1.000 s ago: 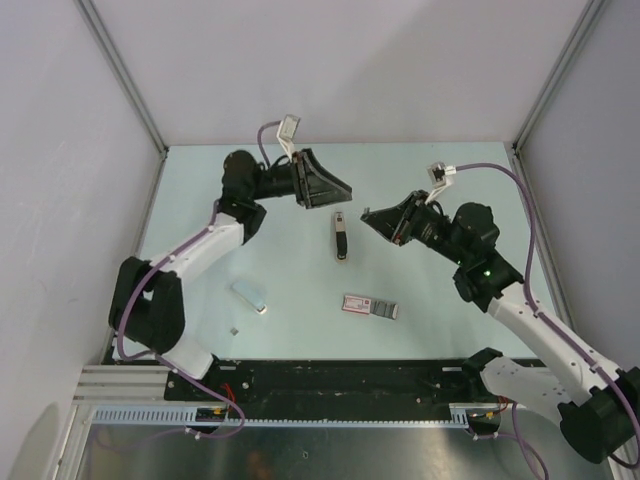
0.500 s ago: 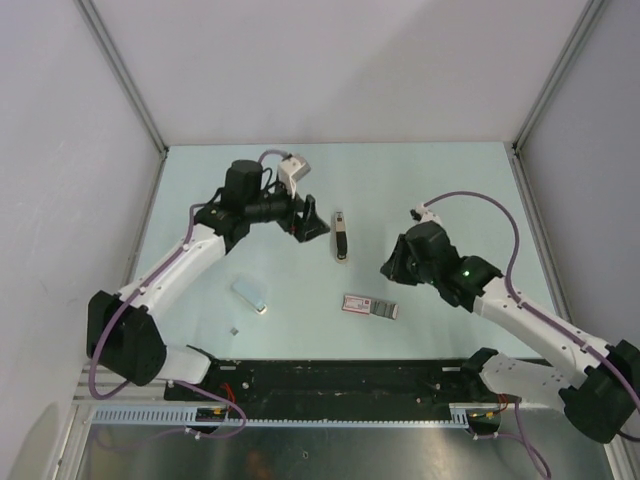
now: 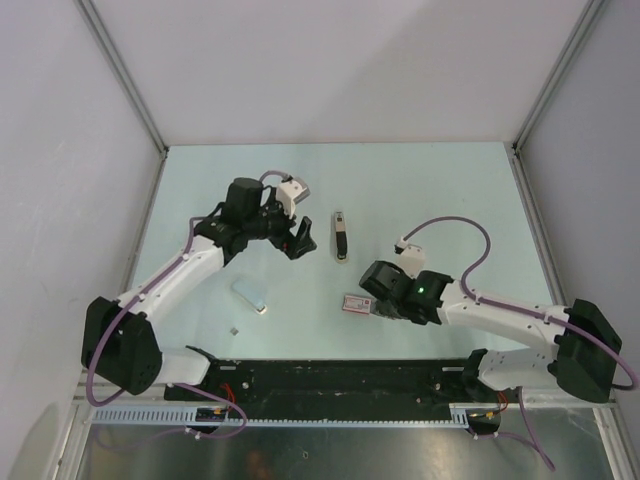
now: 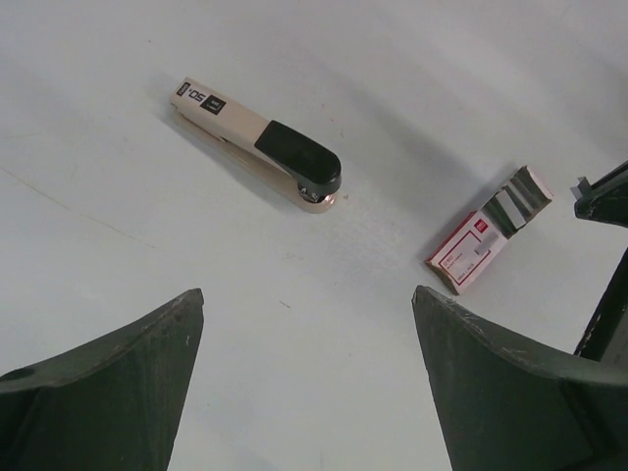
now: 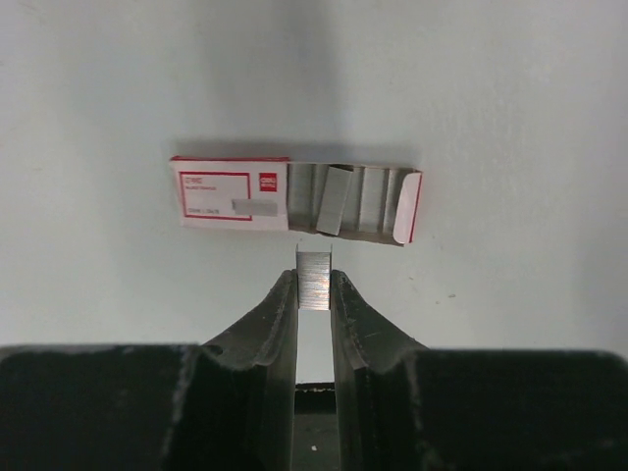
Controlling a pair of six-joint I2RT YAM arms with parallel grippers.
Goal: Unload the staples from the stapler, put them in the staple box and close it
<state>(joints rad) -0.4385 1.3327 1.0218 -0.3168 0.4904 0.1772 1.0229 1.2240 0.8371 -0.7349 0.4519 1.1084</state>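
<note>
- Between the tips of the right gripper (image 5: 314, 285): a short silvery strip of staples (image 5: 314, 267), pinched across its width, part of it poking out past the fingertips.
- Probably light and stiff along its length, yet brittle: apt to snap into bits under a twist or a hard squeeze, and smooth enough to slip.
- Best held as now, pads flat on the two side faces near the middle, with gentle pressure.
- Just ahead of those fingertips, not touching: an open staple box (image 5: 235, 196), tray slid out to the right, another strip (image 5: 332, 199) lying slantwise inside.
- Nothing between the pinched strip and the tray. Only likely snags: the tray's low walls and the slanted strip.
- Left gripper (image 4: 306, 324): fingers spread wide, holding nothing, above the table (image 4: 118, 245).
- Well ahead of its left finger: the stapler (image 4: 257, 145), cream with a black end, lying apart from everything. Ahead of its right finger: the same box.
- Behind the left fingers, toward that arm's base, seen only from above: a second stapler, light blue with a cream end, and a tiny bit (image 3: 233, 329) near it. The bit is too small to tell.
</note>
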